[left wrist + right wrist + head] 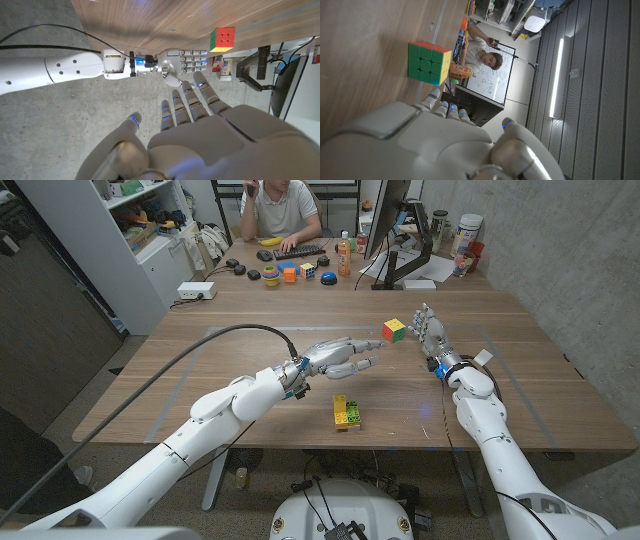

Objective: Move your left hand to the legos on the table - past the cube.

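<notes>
Yellow-green lego block stack [346, 413], lower centre — light, rigid, likely graspable by its sides; left hand [342, 355] above, fingers apart, empty; multicoloured puzzle cube [394, 330] upper right.

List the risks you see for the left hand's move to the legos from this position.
1. The left robot hand is above the table with fingers spread, pointing toward the cube. Continuing along that line could knock the cube.
2. The legos lie nearer the robot than the hand; lowering onto them carelessly could shove or scatter the small stack.
3. The right robot hand stands right beside the cube, so an overshoot by the left hand might strike it.
</notes>
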### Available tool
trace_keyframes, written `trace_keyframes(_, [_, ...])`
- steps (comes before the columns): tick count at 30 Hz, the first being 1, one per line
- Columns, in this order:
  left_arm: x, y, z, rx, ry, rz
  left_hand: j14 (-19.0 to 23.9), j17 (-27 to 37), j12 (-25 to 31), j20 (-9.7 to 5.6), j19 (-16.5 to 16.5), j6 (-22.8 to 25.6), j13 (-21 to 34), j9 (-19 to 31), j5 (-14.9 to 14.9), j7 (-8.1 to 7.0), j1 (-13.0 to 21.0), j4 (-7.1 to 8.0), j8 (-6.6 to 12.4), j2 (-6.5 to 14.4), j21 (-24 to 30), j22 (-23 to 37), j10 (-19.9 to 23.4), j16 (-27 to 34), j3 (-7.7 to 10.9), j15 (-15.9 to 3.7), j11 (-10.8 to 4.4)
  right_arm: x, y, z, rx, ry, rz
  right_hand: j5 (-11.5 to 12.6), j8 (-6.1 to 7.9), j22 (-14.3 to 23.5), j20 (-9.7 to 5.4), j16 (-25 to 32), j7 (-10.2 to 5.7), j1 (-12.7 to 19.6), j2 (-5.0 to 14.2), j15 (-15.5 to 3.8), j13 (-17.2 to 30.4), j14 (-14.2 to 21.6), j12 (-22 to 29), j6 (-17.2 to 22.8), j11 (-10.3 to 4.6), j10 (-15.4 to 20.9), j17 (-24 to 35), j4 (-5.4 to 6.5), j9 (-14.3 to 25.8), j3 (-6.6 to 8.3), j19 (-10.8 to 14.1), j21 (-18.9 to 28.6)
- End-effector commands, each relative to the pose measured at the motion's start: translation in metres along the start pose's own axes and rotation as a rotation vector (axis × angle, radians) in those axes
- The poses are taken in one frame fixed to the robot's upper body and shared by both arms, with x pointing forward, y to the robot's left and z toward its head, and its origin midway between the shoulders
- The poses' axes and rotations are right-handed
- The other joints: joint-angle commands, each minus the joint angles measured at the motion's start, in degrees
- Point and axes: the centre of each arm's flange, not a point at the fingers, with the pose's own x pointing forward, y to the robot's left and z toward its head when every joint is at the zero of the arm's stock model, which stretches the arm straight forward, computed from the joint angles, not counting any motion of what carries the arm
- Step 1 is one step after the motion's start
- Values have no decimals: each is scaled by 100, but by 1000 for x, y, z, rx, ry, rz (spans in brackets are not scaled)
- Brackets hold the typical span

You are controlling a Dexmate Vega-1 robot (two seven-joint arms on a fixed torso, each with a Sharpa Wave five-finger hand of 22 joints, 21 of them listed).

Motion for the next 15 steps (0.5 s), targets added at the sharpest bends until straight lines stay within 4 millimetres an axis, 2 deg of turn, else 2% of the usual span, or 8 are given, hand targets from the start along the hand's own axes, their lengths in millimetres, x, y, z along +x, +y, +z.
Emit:
trace_keyframes(1, [-5,-38,13,92,-23,-114,41,26,31,3,41,16,27,15,23,-44,3,2,31,112,31,26,48,28,41,18,-7,-2,-3,0,-1,1,-6,13,38,15,-624,16,22,6,699,26,15,-441,44,-27,2,-5,20,26,12,-12,-486,-2])
trace_keyframes(15, [-7,-71,17,137,-43,-244,41,26,31,3,41,16,27,15,23,-44,3,2,31,112,31,26,48,28,41,18,-7,1,-3,-5,5,8,-1,6,37,16,-618,14,18,4,696,30,15,-437,43,-25,3,-2,20,26,12,-20,-476,-27])
